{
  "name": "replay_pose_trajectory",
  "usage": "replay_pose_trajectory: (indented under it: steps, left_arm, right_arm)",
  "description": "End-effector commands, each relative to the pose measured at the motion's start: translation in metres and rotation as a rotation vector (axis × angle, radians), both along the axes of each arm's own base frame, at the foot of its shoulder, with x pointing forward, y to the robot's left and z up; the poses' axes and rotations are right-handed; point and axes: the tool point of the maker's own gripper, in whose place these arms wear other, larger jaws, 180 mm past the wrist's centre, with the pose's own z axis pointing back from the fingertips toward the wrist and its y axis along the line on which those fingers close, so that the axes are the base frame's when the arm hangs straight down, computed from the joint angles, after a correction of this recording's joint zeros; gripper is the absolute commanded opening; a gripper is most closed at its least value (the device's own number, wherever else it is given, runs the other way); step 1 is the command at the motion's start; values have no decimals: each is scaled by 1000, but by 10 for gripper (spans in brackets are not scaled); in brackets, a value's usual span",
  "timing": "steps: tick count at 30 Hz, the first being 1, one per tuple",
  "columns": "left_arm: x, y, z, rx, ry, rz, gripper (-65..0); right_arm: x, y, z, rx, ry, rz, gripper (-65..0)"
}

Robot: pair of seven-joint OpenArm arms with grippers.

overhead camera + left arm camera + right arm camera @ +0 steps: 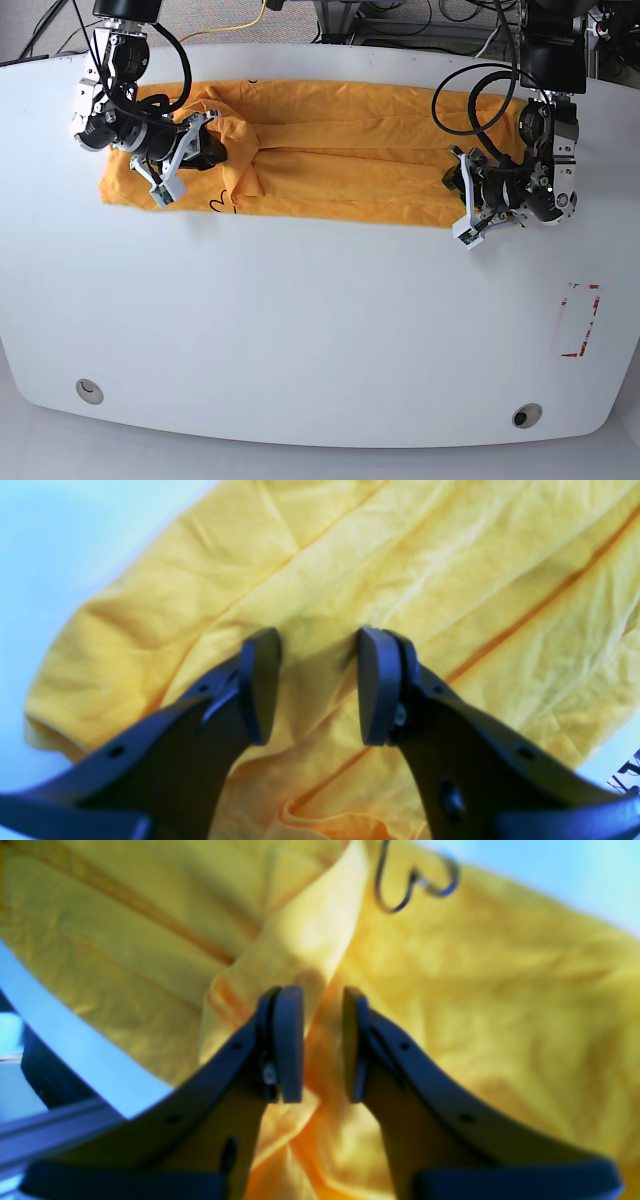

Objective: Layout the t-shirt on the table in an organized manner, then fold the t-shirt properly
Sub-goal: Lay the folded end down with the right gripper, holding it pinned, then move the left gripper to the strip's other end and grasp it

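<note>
The wrinkled orange-yellow cotton t-shirt [330, 150] lies as a long band across the upper part of the base view, on the large smooth white worktop [320, 330], with a bunched ridge of cloth standing up toward its left end. A thin black line print [415, 882] shows at the top of the right wrist view, and a darker seam runs diagonally through the left wrist view.

The right claw [322, 1045], at the upper left of the base view, sits on that bunched ridge. Its jaws stand close with a raised fold of cloth between them, but a narrow gap shows, so I cannot tell whether the pinch is set. The left claw [317, 685], at the upper right of the base view, is down over the shirt's other end with its jaws plainly apart and nothing clamped; cloth only lies beneath them.

Judging the risks: if the right claw catches several layers of the ridge and not a single edge, pulling would drag the bunch along instead of spreading it. A shallow pinch could slip free under tension. With the other end unclamped, the whole shirt could slide across the smooth worktop.

No containers are in view; a red tape outline [580, 320] at the right and two round grey grommets [527, 415] near the bottom edge mark the worktop.
</note>
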Motion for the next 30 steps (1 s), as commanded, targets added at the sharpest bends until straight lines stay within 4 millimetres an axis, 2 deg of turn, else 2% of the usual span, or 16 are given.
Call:
replay_pose_trajectory:
  steps: [1,7,15,18,24,30]
  left_arm:
    - [-1,3,-2,30,15,-8,-413]
    - [5,-13,-6,-9,3,-31,-413]
    - [15,-28,-20,-27,39,-74,-413]
    - [22,-31,-20,-30,36,-82,-413]
    - [33,-32,-7,-15,5,-101,-413]
    - [45,-31,25,32,-77,-135,-413]
  right_arm:
    - [2,-8,6,-10,-26,-6,-575]
    - [-4,-18,2,-19,-26,-19,-599]
    - [-12,-33,-24,-92,9,-57,-599]
    - [-9,-27,-29,-92,-16,-78,-599]
    - [-10,-26,-34,-126,-18,-83,-599]
    - [-9,-25,-34,-126,-18,-83,-599]
